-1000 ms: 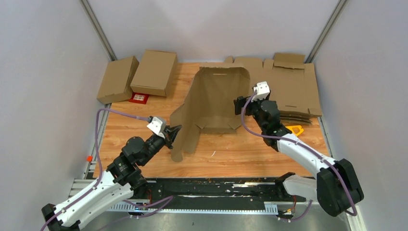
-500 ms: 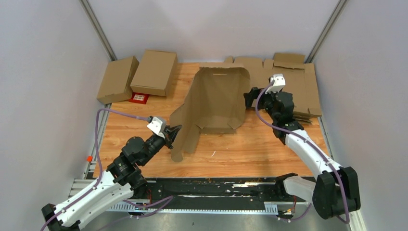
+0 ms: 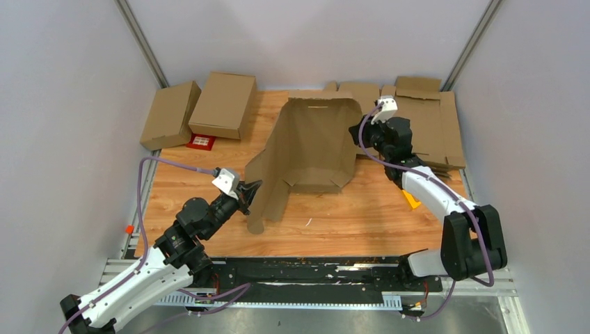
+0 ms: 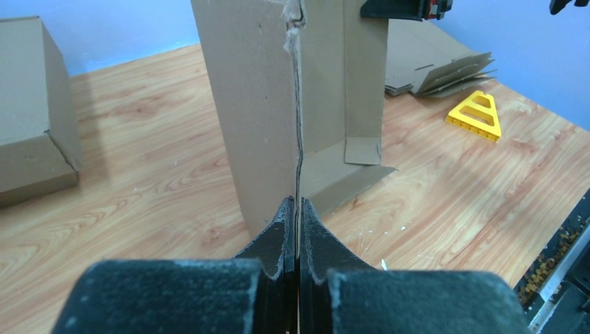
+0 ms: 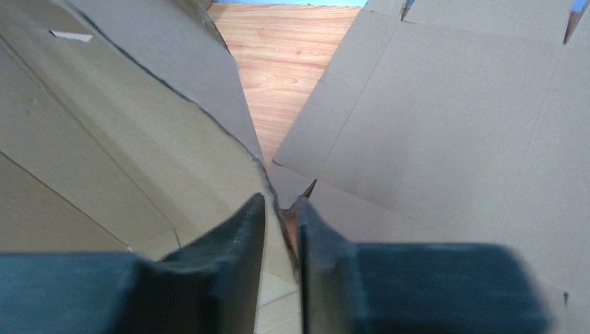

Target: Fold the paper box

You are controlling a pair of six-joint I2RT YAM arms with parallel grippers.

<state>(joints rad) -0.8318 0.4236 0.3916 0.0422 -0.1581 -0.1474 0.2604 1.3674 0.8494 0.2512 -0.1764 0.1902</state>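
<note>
The paper box [image 3: 313, 142] stands half raised in the middle of the table, a brown cardboard piece with its flaps hanging. My left gripper [image 3: 252, 189] is shut on its lower left flap; in the left wrist view the thin flap edge [image 4: 298, 139] runs straight into the closed jaws [image 4: 298, 203]. My right gripper [image 3: 357, 132] is at the box's upper right edge. In the right wrist view its jaws [image 5: 282, 205] straddle that edge of the box wall [image 5: 139, 132], narrowed, with a gap still showing beside the left finger.
Two folded cartons [image 3: 170, 113] [image 3: 224, 104] and a small red card [image 3: 202, 142] lie at the back left. A stack of flat cardboard sheets [image 3: 431, 129] lies at the back right, just behind the right gripper. A yellow triangle [image 4: 479, 115] lies by the right arm.
The right arm shifted a little at the box's upper right edge, and its jaws narrowed from wide open. The left gripper and its flap stayed put.
</note>
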